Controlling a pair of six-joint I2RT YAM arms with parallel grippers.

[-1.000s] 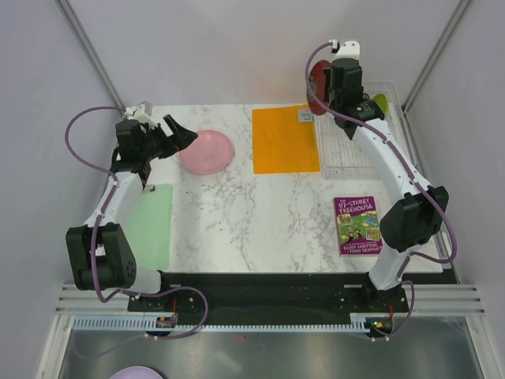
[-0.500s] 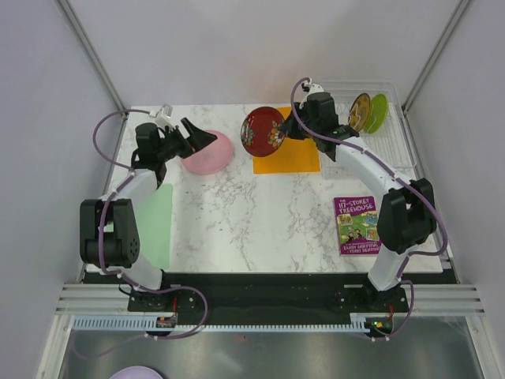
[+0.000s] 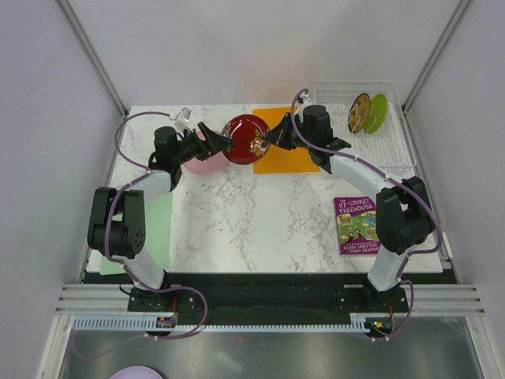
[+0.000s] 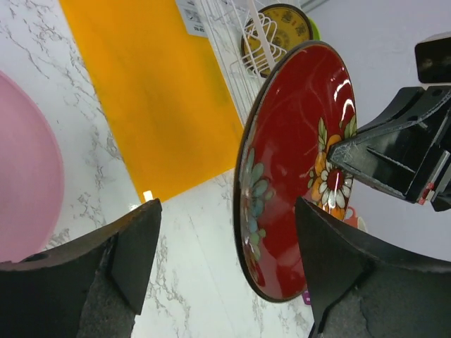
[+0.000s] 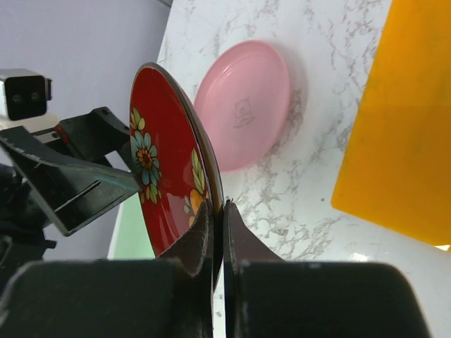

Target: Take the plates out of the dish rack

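While right claw (image 5: 217,211) is clamped on rim of glossy dark-red floral round plate (image 5: 158,190), plate hangs at a slant over white marble counter (image 3: 260,221); left claw (image 4: 227,211), jaws apart, straddles opposite rim, so nearer for handoff. Floral face tilts up toward top camera; dia. runs claw-to-claw.
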